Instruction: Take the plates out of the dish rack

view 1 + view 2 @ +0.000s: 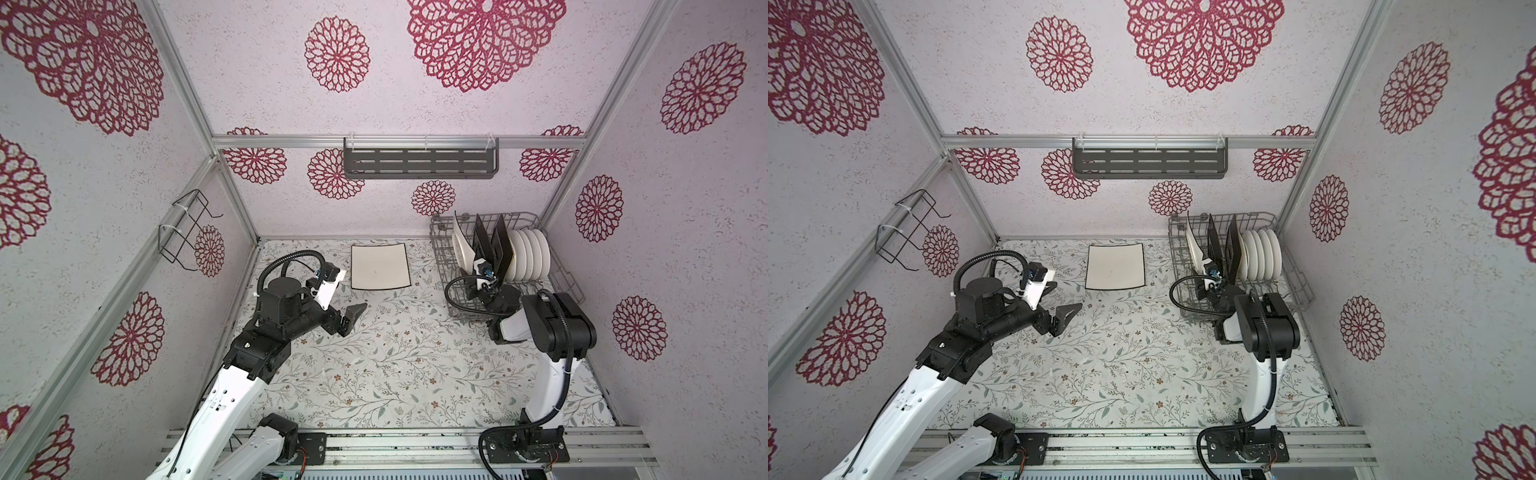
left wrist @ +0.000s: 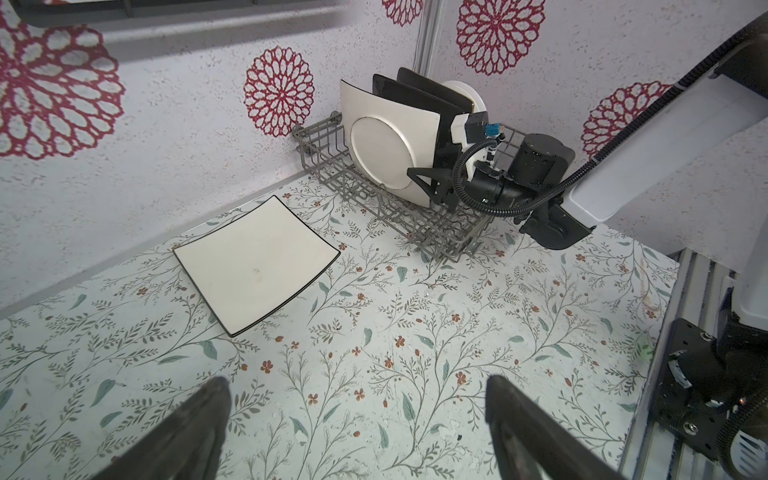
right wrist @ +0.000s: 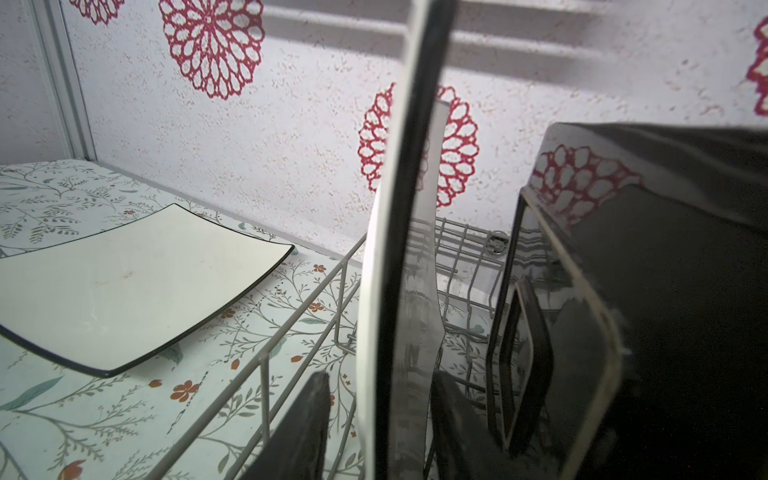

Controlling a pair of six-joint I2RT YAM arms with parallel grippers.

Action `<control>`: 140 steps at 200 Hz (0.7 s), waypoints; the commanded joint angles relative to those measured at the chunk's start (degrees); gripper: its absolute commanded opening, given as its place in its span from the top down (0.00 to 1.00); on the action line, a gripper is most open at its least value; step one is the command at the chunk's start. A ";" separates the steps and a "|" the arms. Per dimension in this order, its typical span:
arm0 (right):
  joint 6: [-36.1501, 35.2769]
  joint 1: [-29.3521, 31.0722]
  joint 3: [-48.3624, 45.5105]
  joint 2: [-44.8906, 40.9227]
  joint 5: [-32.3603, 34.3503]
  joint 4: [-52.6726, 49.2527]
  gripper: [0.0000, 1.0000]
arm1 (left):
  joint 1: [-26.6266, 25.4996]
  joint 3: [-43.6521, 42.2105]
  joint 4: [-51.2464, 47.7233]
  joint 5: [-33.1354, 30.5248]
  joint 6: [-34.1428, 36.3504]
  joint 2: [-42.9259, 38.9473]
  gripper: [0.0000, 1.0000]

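The grey wire dish rack (image 1: 440, 257) (image 2: 374, 199) stands at the back right. Upright in it are a cream plate (image 1: 459, 245) (image 3: 376, 291), two black square plates (image 1: 482, 245) (image 3: 665, 291) and several round white plates (image 1: 530, 253). Another cream plate (image 1: 379, 266) (image 2: 255, 264) lies flat on the table left of the rack. My right gripper (image 3: 380, 376) reaches into the rack. Its jaws straddle the upright cream plate's lower edge, with a gap showing beside one finger (image 2: 422, 176). My left gripper (image 1: 353, 319) (image 2: 356, 386) hovers open and empty over the table.
A black wire holder (image 1: 187, 232) hangs on the left wall and a dark slotted shelf (image 1: 419, 162) on the back wall. The floral table (image 1: 395, 353) stretches between the arms. The right wall stands close beside the rack.
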 commanded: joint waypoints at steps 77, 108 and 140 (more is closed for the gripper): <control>2.14 -0.29 0.80 0.80 -0.55 5.71 0.71 | -0.62 1.62 0.60 2.86 1.40 1.93 0.03; 2.02 -0.26 1.55 0.89 -1.53 4.02 0.75 | -0.76 1.55 0.72 2.94 1.46 1.93 0.03; 2.62 -0.29 2.13 1.25 -1.67 3.40 0.78 | -0.91 1.45 1.54 2.89 1.82 2.19 0.03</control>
